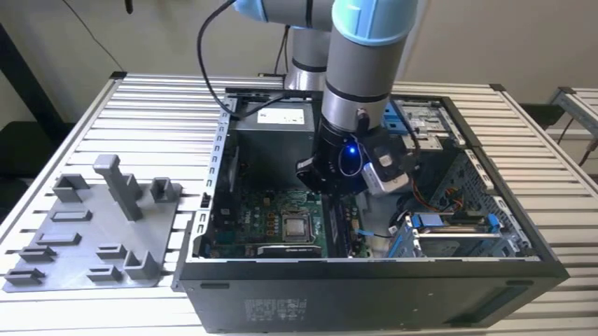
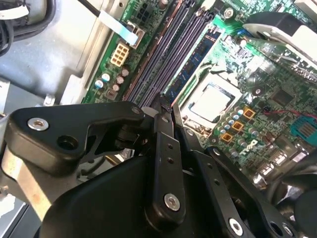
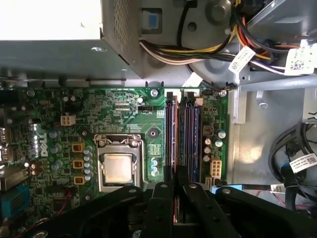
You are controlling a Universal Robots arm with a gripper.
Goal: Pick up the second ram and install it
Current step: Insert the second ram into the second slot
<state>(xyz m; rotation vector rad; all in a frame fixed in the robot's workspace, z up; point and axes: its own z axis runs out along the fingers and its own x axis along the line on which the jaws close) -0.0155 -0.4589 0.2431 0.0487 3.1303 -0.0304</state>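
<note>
Second ram [image 2: 194, 62] seated in motherboard [image 3: 124, 106] slot beside CPU [image 3: 118, 166]. Gripper [image 3: 175, 174] above slots, fingers [image 2: 163, 124] nearly closed, holding nothing.

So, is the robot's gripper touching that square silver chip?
Apart. The first wrist view shows green board between the gripper and the silver chip.

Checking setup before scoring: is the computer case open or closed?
Open. The computer case lies on its side with no panel covering the top, so the motherboard inside is exposed in the exterior view.
</note>
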